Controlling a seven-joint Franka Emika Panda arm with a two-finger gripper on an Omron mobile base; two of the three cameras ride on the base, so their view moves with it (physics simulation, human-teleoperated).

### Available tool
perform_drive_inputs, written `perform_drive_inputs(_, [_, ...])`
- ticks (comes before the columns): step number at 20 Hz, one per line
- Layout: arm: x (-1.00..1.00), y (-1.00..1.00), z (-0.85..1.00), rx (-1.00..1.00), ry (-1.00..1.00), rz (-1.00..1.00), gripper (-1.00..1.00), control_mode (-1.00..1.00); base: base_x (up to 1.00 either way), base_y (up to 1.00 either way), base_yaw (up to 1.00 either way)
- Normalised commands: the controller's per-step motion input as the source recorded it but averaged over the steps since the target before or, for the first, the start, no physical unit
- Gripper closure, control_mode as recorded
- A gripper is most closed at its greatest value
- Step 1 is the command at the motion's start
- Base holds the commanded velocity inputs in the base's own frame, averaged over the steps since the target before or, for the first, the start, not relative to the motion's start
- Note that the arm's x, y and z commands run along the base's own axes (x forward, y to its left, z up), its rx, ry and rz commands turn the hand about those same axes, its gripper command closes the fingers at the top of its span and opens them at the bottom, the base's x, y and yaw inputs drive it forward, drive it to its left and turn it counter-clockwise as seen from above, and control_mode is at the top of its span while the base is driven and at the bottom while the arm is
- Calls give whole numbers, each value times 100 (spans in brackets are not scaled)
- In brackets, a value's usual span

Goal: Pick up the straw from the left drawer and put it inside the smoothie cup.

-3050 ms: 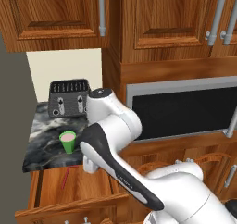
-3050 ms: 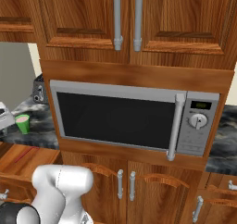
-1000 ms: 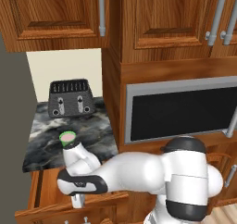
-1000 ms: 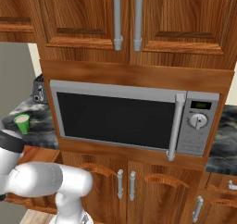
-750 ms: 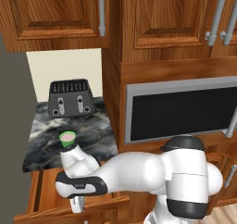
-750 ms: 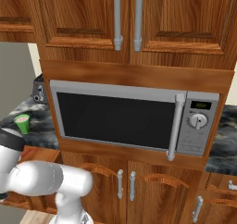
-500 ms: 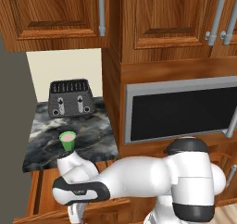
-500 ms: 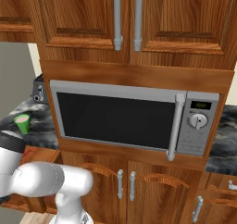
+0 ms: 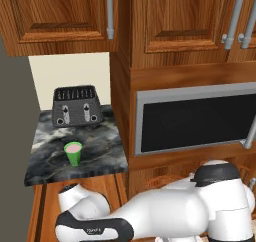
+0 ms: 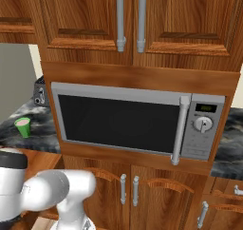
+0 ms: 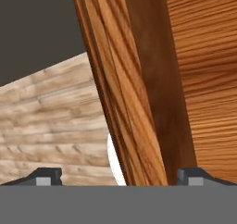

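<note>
The green smoothie cup point(image 9: 73, 153) with pink contents stands upright on the marble counter point(image 9: 102, 151); it also appears at the far left of the right base view point(image 10: 22, 127). Below the counter the left drawer point(image 9: 41, 213) of reddish-brown wood stands pulled out, and my arm bends low over it. In the hand view my gripper point(image 11: 120, 177) is open, its dark fingertips point(image 11: 44, 176) far apart. A reddish wooden edge of the drawer point(image 11: 134, 102) runs slantwise between them, very close to the camera. The straw is hidden.
A black toaster point(image 9: 76, 106) stands at the back of the counter. A microwave point(image 10: 128, 117) is built in on the right, under the upper cabinets. Lower cabinet doors with metal handles point(image 10: 129, 188) are beneath it. Pale plank floor point(image 11: 51, 121) lies beside the drawer.
My arm has sunk lower and further left over the drawer, uncovering the cup on the counter. The gripper has stayed open.
</note>
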Motion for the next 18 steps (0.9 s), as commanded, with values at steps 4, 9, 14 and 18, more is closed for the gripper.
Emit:
perform_drive_inputs(4, [-43, 10, 86, -1, -12, -7, -100, -100, 0, 0, 0])
perform_drive_inputs(9, [8, 24, 100, -16, -22, -17, -100, -100, 0, 0, 0])
perform_drive_inputs(14, [51, 4, 100, -12, -8, -30, -100, -100, 0, 0, 0])
perform_drive_inputs(18, [79, 0, 83, -6, 0, -40, -100, -100, 0, 0, 0])
